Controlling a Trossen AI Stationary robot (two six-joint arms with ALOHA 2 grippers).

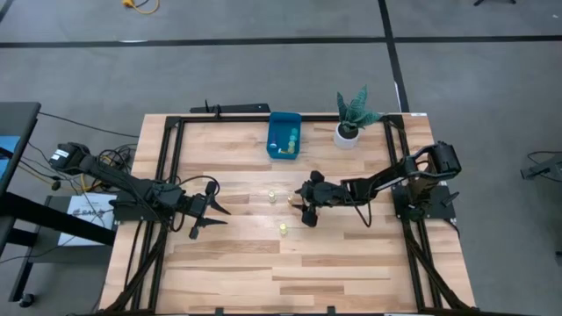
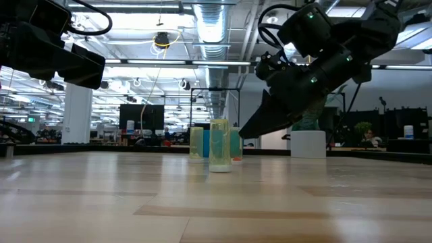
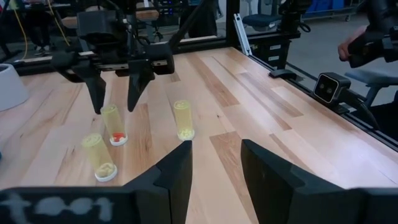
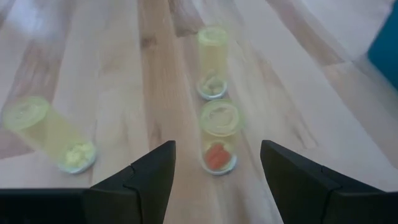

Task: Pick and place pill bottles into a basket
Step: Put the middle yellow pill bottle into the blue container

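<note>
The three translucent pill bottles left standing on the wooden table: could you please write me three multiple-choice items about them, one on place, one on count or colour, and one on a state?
1. Where does the right gripper hang?
A. Above the translucent pale yellow pill bottle with an orange pill
B. Inside the small bright-blue plastic bin
C. Over the white plant pot

2. How many pill bottles stand on the light wooden table, outside the bin?
A. One
B. Three
C. Six

3. How is the left gripper?
A. Shut on a bottle
B. Open and empty
C. Resting in the bin

Answers: 1 A, as the right wrist view shows that bottle between its spread fingers. 2 B, as both wrist views show three upright bottles. 3 B, as the left wrist view shows a gap between its fingers with nothing in it.
</note>
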